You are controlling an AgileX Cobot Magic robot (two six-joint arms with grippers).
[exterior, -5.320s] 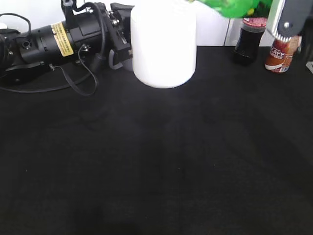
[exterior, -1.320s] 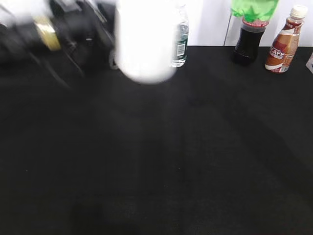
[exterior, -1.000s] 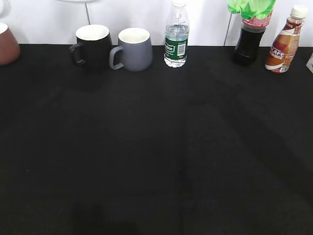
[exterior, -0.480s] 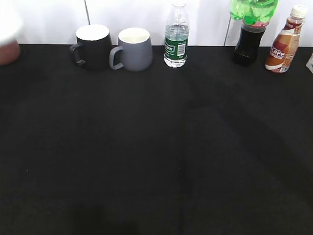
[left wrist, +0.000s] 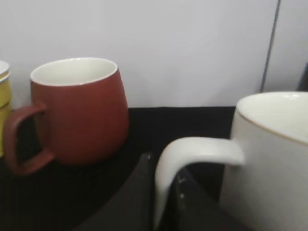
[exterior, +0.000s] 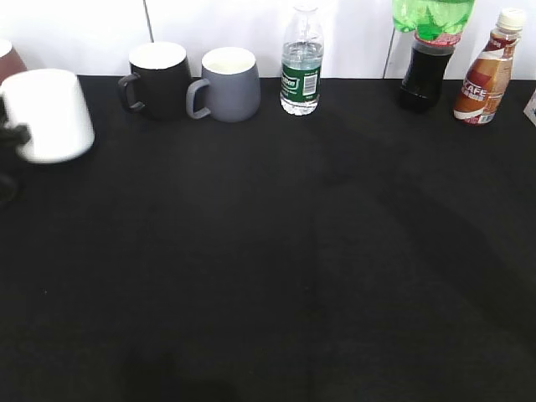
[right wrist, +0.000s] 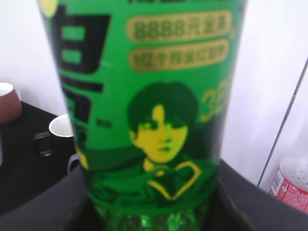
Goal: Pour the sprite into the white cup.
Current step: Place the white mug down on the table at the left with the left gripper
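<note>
The white cup [exterior: 48,115] is at the far left edge of the table [exterior: 276,276], well apart from the black mug [exterior: 157,79] and the grey mug [exterior: 226,83] at the back. In the left wrist view its handle [left wrist: 192,159] passes between the dark fingers of the left gripper [left wrist: 161,199], which seem closed on it; a red mug [left wrist: 72,113] stands behind. I cannot tell if the cup rests on the table or hangs just above it. The cup is glossy ceramic, so I judge it stiff, rather heavy and slippery, and it can chip if it is set down hard; the handle is the natural place to hold. The sprite [right wrist: 144,106] fills the right wrist view, upright, with the right gripper [right wrist: 149,207] clasped around its lower body. In the exterior view only its green bottom [exterior: 433,17] shows at the top, above a dark bottle [exterior: 423,74]. The plastic is thin and probably gives under pressure, so a firm hold low on the body seems wise.
</note>
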